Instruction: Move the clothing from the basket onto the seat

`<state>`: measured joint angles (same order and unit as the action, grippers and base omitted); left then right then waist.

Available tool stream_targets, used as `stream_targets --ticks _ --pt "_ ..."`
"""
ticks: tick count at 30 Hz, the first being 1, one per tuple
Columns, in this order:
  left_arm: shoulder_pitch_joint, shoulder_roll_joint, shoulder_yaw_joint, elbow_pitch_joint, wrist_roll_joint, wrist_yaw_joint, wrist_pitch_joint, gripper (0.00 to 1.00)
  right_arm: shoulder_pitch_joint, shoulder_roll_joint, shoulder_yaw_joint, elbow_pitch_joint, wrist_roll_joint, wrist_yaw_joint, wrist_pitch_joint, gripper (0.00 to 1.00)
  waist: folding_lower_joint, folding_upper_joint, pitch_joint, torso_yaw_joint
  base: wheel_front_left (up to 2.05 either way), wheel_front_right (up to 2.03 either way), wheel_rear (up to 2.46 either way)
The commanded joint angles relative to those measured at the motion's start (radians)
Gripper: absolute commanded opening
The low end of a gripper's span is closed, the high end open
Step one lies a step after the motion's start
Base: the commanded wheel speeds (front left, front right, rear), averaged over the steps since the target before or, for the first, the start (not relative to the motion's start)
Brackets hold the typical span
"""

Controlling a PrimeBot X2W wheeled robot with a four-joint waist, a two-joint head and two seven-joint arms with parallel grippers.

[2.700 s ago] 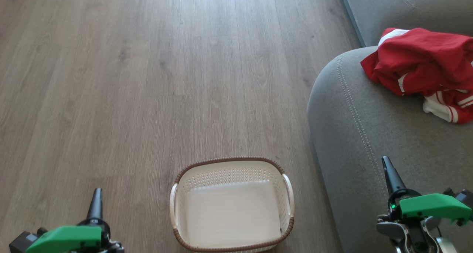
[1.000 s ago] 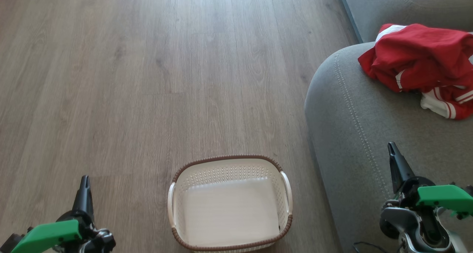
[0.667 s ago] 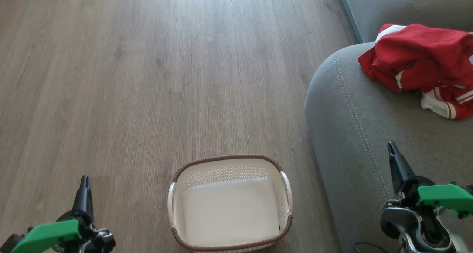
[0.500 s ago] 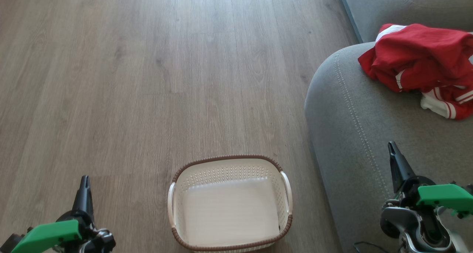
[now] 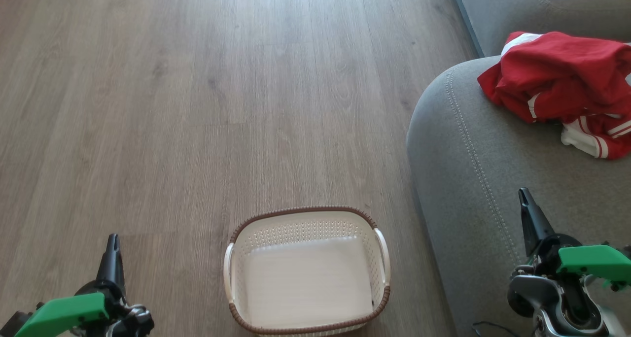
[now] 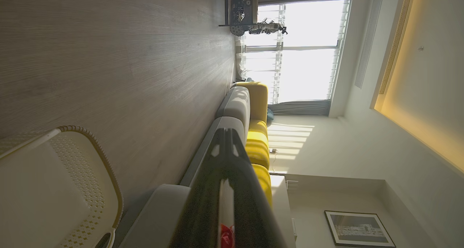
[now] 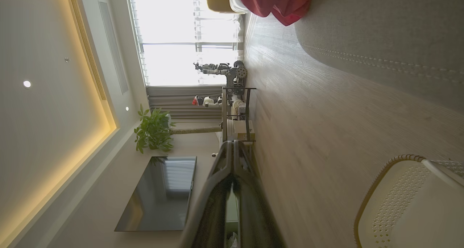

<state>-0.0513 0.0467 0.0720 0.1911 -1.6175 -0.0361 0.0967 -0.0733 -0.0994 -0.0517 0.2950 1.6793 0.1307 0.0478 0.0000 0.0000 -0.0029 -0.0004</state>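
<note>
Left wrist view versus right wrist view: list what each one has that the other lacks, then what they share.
Left wrist view: the shut left end effector, yellow cushions and a framed picture on the wall. Right wrist view: the shut right end effector, the red clothing lying on the seat, a potted plant and a dark television. Shared: the empty basket, the grey seat beside it, the wooden floor and the bright window.
</note>
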Motion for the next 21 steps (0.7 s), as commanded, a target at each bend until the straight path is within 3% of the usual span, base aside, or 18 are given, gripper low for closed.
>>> stream_targets --ticks 1,21 --pt "-0.050 0.010 0.035 -0.037 0.002 -0.008 0.008 0.00 -0.053 -0.020 0.026 -0.039 0.008 0.000 -0.004 0.00 0.0000 0.0000 0.000 0.000 0.00 0.00 0.00" --pt "-0.050 0.010 0.036 -0.037 0.003 -0.008 0.009 0.00 -0.052 -0.038 0.050 -0.043 0.029 0.000 -0.023 0.00 0.0000 0.0000 0.000 0.000 0.00 0.00 0.00"
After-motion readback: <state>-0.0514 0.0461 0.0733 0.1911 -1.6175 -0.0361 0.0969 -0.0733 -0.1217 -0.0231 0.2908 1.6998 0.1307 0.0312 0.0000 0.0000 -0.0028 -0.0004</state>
